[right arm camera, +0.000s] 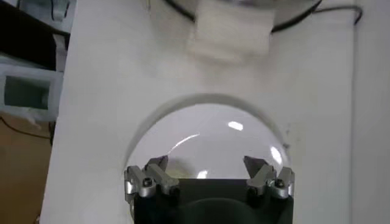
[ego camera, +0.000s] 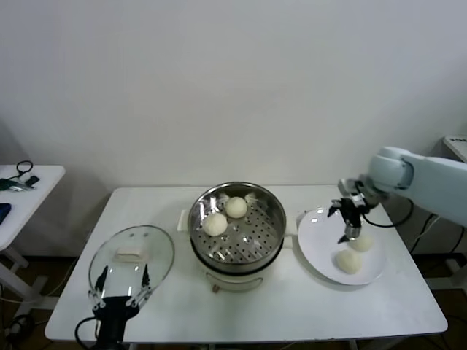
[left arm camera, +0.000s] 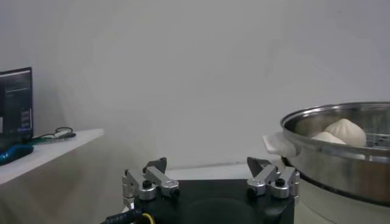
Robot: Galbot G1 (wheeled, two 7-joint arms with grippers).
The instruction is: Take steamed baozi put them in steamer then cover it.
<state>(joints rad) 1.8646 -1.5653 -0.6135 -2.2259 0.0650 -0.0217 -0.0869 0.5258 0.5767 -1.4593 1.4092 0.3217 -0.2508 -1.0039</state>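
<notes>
The steamer [ego camera: 271, 220] stands mid-table with two baozi [ego camera: 214, 223] [ego camera: 236, 207] on its perforated floor. Two more baozi [ego camera: 362, 243] [ego camera: 349, 261] lie on a flat white plate [ego camera: 317, 237] to its right. My right gripper [ego camera: 349, 224] hovers open and empty over the plate, just above the farther bun. In the right wrist view the open gripper [right arm camera: 206, 163] faces bare plate [right arm camera: 207, 131], and the buns are hidden. The cover [ego camera: 131, 255] lies on the table to the steamer's left. My left gripper [ego camera: 120, 288] is open at its near edge. The left wrist view shows that gripper [left arm camera: 207, 165] open, the steamer [left arm camera: 341, 149] and a bun [left arm camera: 346, 131].
A small white side table [ego camera: 25, 186] with dark items stands off to the left, with a monitor [left arm camera: 15, 97] on it. The steamer's white side handle [right arm camera: 231, 27] points at the plate. The table's right edge [ego camera: 430, 292] lies close beyond the plate.
</notes>
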